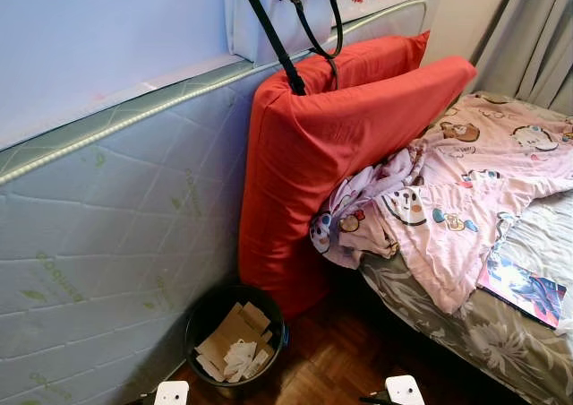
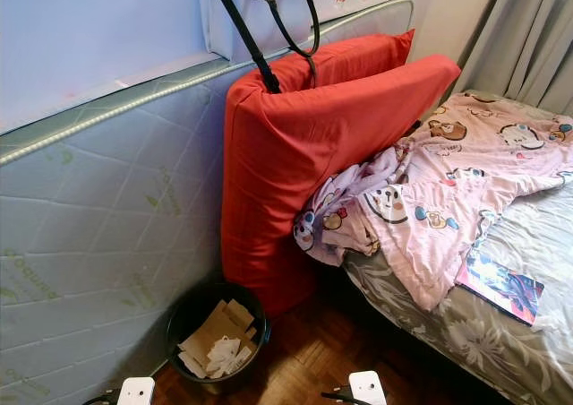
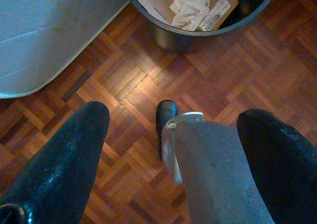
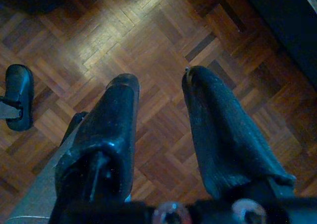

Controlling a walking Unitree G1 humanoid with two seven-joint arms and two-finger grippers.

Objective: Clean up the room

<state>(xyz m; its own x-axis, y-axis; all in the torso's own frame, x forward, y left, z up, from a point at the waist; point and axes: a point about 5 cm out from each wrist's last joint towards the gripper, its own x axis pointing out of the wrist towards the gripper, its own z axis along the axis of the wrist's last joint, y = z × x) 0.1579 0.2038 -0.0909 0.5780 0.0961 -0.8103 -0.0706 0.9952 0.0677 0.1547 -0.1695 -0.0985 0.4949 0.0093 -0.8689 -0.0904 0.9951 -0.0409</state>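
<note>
A black waste bin (image 1: 235, 335) stands on the parquet at the foot of the red cushions, holding cardboard pieces and crumpled white paper (image 1: 239, 357). On the bed lies a rumpled pink cartoon-print blanket (image 1: 457, 190), one corner hanging over the bed's edge. A colourful magazine (image 1: 524, 290) rests near the bed's front edge. Both arms hang low at my sides. My left gripper (image 3: 176, 114) is open above the floor just short of the bin (image 3: 198, 33), with my own leg and foot seen between its fingers. My right gripper (image 4: 161, 77) is open over bare parquet, holding nothing.
A bare mattress (image 1: 107, 226) leans on edge against the left wall. Two large red cushions (image 1: 340, 145) stand between it and the bed (image 1: 466, 333). A white bag with black handles (image 1: 269, 20) sits on top of the mattress. Grey curtains (image 1: 537, 38) hang at the far right.
</note>
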